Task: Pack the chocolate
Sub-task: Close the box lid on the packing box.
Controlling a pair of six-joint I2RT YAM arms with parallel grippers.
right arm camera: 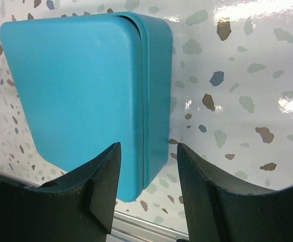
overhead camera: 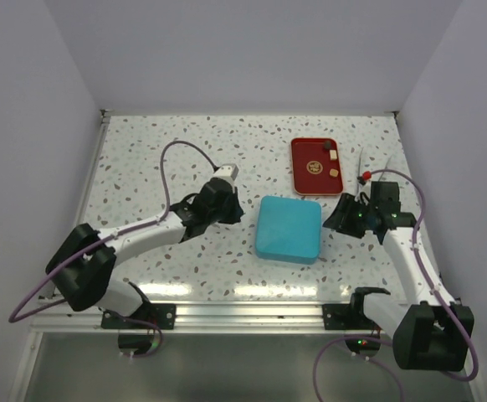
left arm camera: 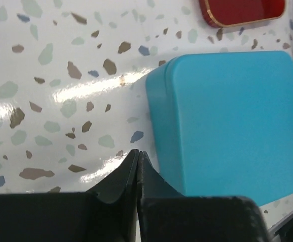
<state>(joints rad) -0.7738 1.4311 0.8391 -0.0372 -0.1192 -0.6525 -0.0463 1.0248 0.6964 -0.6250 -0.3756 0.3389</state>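
The teal box [overhead camera: 289, 229] lies shut, lid on, in the middle of the table. It also shows in the left wrist view [left arm camera: 227, 121] and the right wrist view [right arm camera: 86, 85]. A red tray [overhead camera: 315, 166] behind it holds three small chocolate pieces [overhead camera: 330, 155], dark and light brown. My left gripper [overhead camera: 233, 214] is shut and empty just left of the box; it also shows in its own view [left arm camera: 138, 153]. My right gripper [overhead camera: 337, 219] is open and empty at the box's right side, its jaws either side of the box's edge in its own view [right arm camera: 149, 151].
A small white object [overhead camera: 227, 172] is fixed on the left wrist. A red and black item [overhead camera: 365, 177] right of the tray is part of the right wrist. The tray's near edge shows in the left wrist view [left arm camera: 242, 12]. White walls close the table on three sides.
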